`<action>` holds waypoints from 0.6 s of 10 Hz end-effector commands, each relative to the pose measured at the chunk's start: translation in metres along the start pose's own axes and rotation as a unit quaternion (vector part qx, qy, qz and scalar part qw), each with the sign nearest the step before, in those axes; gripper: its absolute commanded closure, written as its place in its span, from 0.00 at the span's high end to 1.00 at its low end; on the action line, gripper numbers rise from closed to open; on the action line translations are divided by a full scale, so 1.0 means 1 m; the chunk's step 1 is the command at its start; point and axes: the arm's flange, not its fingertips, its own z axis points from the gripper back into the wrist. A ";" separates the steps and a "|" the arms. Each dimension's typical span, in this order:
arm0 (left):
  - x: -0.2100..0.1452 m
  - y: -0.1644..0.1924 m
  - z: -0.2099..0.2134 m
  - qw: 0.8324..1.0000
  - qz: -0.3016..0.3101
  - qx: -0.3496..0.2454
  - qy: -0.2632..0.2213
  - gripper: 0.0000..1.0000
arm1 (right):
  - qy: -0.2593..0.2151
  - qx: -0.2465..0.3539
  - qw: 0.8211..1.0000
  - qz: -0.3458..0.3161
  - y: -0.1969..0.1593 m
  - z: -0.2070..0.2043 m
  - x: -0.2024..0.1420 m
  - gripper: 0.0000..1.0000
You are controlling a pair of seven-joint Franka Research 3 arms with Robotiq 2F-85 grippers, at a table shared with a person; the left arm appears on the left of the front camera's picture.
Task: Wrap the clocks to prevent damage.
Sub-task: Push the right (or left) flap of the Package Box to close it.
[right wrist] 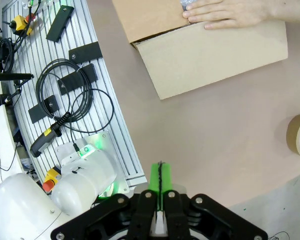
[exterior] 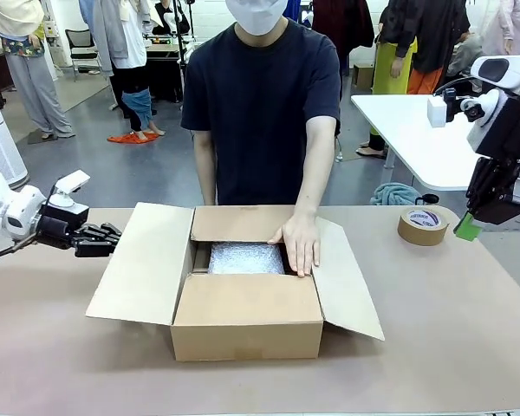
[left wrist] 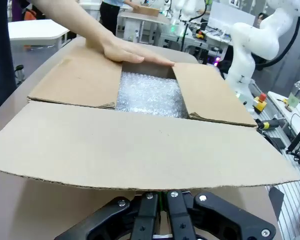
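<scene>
Cardboard box (exterior: 247, 325) holds a bubble-wrap bundle (exterior: 245, 257), probably the clock, with the person's hand (exterior: 299, 244) on its rim. Left claw (exterior: 111, 234) and right claw (exterior: 468, 227) flank the box, clamped shut and empty. If I swing in for the flaps, I could strike that hand.

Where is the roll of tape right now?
In the front view the roll of tape lies flat on the table on the robot's right, between the cardboard box and the shut right end effector.

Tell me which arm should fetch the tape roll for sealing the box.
Right, probably. The tape roll lies on the robot's right, close beside the right gripper, whose jaws are shut. The left gripper sits on the far side of the cardboard box.
</scene>
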 end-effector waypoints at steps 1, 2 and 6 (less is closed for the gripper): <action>0.007 0.007 -0.006 0.999 -0.023 -0.016 -0.028 0.00 | -0.007 0.008 1.000 0.006 0.001 -0.002 0.000 0.01; 0.022 0.007 -0.009 0.998 -0.042 -0.017 -0.032 0.00 | -0.007 0.008 1.000 0.006 0.001 -0.002 0.000 0.01; 0.069 -0.012 -0.015 0.993 -0.111 -0.021 -0.044 0.00 | -0.007 0.008 1.000 0.006 0.001 -0.002 0.000 0.01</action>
